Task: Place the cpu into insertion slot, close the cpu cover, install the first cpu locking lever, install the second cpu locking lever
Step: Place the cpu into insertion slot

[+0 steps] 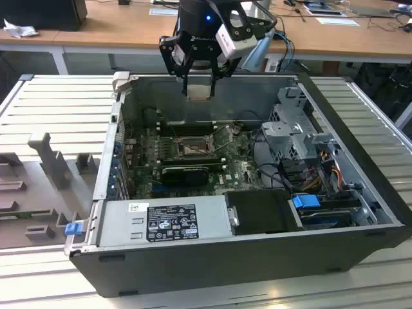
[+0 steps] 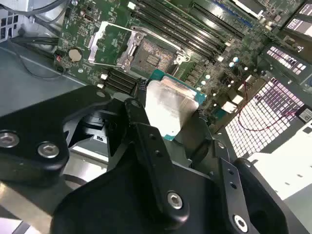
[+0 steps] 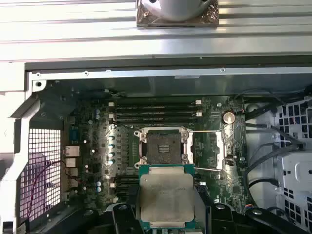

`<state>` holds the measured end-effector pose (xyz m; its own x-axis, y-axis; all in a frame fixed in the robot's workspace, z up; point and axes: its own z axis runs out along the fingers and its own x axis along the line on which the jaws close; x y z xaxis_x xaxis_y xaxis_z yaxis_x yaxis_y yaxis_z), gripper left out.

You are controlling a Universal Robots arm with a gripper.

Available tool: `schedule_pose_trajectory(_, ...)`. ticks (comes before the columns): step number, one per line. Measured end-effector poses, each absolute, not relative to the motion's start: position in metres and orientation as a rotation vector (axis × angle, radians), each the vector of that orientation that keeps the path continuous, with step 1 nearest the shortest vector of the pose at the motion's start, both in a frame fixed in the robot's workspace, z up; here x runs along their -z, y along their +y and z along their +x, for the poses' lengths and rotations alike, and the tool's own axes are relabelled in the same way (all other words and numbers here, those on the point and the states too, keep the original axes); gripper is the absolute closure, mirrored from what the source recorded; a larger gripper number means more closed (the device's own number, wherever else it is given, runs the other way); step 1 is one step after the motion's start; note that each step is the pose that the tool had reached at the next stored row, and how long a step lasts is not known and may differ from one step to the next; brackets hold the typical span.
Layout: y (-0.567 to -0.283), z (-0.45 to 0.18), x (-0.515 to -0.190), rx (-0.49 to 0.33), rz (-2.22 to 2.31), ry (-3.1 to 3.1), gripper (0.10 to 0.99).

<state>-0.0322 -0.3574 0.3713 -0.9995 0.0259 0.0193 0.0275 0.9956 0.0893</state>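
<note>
My gripper (image 1: 199,82) hangs above the open computer case's green board, shut on the cpu (image 1: 198,91). The cpu (image 3: 166,197) is a pale silver square on a green base, and the black fingers (image 3: 127,207) clamp two opposite edges of it. The same grip shows in the second wrist view, gripper (image 2: 170,117) around the cpu (image 2: 168,105). The insertion slot (image 3: 163,146) lies bare on the green board with its dark centre exposed, below the cpu and apart from it. The cpu cover (image 3: 207,151) is folded open beside the slot, with thin metal rods along its edges.
Long black memory slots (image 3: 156,112) lie beside the socket, and a long black card (image 1: 185,172) sits on its other side. A power supply (image 1: 164,222), a drive cage (image 1: 299,129) and cables (image 1: 309,174) stand inside the case. A grey fixture tray (image 1: 38,187) is at the exterior view's left.
</note>
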Motion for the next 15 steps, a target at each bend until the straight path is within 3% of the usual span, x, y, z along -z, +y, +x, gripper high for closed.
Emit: schedule_pose_trajectory(15, -0.3574, -0.0323, -0.3669, 0.142, -0.213, -3.117, 0.553)
